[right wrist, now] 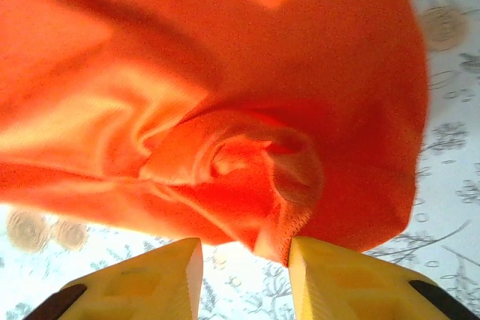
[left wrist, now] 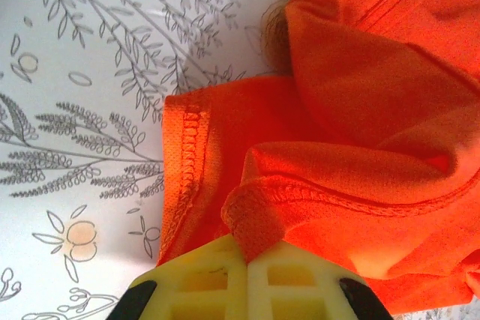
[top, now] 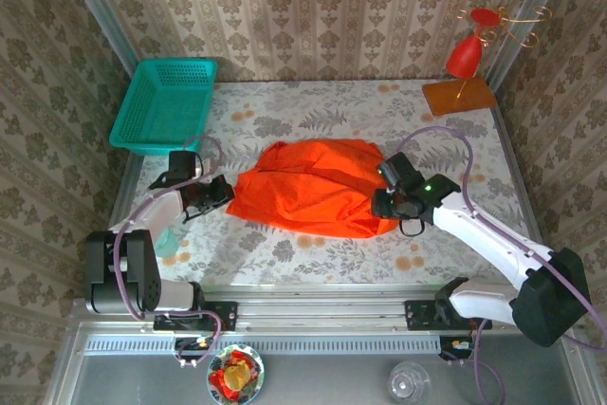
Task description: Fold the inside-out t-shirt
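Inside-out t-shirt [top: 318, 187] bunched mid-table. Left gripper [left wrist: 246, 260] clenched on a hem fold. Right gripper [right wrist: 244, 251] spread, cloth brushing one finger. Risk: the thin pinch slips under a pull, or the right grabs several layers. Collar and sleeves can't be told apart in the folds.

The top camera looks down from behind over the floral-patterned table [top: 285, 111]. Both wrist cameras press close on the crumpled bright orange t-shirt [top: 318, 187], shared by all.
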Tool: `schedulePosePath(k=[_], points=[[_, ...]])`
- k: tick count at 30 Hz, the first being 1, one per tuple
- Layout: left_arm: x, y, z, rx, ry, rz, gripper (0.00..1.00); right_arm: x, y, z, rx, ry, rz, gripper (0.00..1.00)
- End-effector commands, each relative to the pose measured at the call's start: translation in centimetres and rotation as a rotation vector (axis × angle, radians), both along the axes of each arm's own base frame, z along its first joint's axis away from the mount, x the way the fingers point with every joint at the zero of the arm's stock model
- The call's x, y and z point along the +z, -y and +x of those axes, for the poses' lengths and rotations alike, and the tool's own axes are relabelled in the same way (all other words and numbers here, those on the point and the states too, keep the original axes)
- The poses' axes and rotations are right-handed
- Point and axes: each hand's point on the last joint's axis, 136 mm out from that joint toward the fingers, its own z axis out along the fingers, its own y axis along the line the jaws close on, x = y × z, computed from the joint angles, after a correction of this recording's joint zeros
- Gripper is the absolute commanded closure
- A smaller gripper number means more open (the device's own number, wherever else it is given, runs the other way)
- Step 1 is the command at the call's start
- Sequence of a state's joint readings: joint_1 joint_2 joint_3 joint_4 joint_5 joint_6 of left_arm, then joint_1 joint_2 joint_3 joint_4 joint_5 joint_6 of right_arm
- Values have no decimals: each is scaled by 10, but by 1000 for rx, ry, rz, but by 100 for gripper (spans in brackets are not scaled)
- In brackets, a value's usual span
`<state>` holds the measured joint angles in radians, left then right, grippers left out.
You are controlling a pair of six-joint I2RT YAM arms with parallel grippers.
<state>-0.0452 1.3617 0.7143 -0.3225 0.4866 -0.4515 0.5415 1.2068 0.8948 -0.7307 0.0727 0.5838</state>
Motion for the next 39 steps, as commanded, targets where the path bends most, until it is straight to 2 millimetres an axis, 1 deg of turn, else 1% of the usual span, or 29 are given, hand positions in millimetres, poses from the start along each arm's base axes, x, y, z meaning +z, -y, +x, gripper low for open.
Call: schedulePosePath(k=[1,4,6,7,9,10,11,13,14,15,18,20,22,24,26,29,30,32,34,36,37,39], points=[[17,1,8,-21,65,8,100,-9,-28,-12,82,-63,85,64],[17,1,7,-21,59,10,100,-25,-41,-15,120,-102,67,63],[17,0,6,-20,56,11,100,-32,-45,-13,133,-117,50,61],[17,0,6,-19,58,12,100,-35,-43,-10,131,-122,22,61],[18,0,5,-18,57,15,100,-39,-30,-4,94,-125,-68,61],[18,-1,5,-18,58,18,100,-41,-25,0,80,-119,-106,63],[19,-1,5,-17,59,20,100,-41,-25,4,82,-111,-112,65],[20,-2,4,-17,61,22,100,-39,-33,12,110,-95,-84,67],[20,-2,3,-19,61,22,100,-40,-34,15,116,-90,-90,67],[20,-2,3,-19,60,26,100,-41,-28,18,104,-92,-131,67],[20,-4,2,-17,60,42,100,-42,6,25,25,-96,-304,61],[20,-5,2,-16,64,48,100,-37,32,30,-46,-87,-408,60],[19,-5,1,-19,59,50,100,-26,57,32,-112,-76,-510,61],[19,-6,0,-21,55,54,100,-18,64,30,-119,-85,-527,61],[21,-6,0,-21,60,56,100,-5,57,28,-94,-74,-496,60],[21,-7,0,-19,60,60,100,15,47,19,-56,-40,-475,58],[21,-7,0,-20,60,60,100,20,41,16,-33,-38,-451,57],[21,-6,0,-20,57,57,100,21,18,8,68,-30,-346,57],[22,-6,1,-18,59,54,100,15,-16,-2,189,-40,-177,58],[22,-6,2,-17,59,53,100,6,-42,-9,268,-57,-46,58],[21,-6,2,-18,56,54,100,0,-50,-11,294,-67,-8,58],[22,-6,2,-17,57,52,100,-12,-57,-10,313,-83,9,60]])
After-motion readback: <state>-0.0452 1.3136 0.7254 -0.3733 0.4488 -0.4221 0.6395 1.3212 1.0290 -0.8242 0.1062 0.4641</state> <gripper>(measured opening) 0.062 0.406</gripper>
